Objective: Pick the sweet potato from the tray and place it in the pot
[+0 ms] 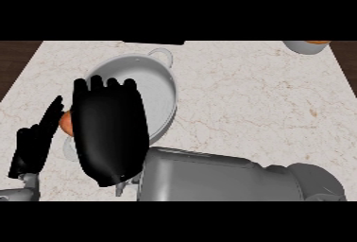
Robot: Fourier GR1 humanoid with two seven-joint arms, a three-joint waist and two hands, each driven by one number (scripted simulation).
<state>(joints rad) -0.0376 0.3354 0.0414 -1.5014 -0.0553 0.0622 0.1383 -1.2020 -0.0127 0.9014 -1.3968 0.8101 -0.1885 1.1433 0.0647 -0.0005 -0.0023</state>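
Note:
A grey pot (159,90) with two handles stands on the marble counter, left of the middle. My right hand (108,134) hovers over the pot's left half, back toward me, its fingers bent downward. A small piece of the orange sweet potato (67,124) peeks out at the thumb side of this hand, near the pot's left rim; the hand covers the rest of it and seems to hold it. My left hand (33,144) rests at the lower left with its fingers up and straight, just beside the sweet potato. No tray shows.
A grey bowl (304,46) holding something orange sits at the counter's far right corner. A flat dark object (155,42) lies at the far edge behind the pot. Dark wood (14,61) borders the counter on the left.

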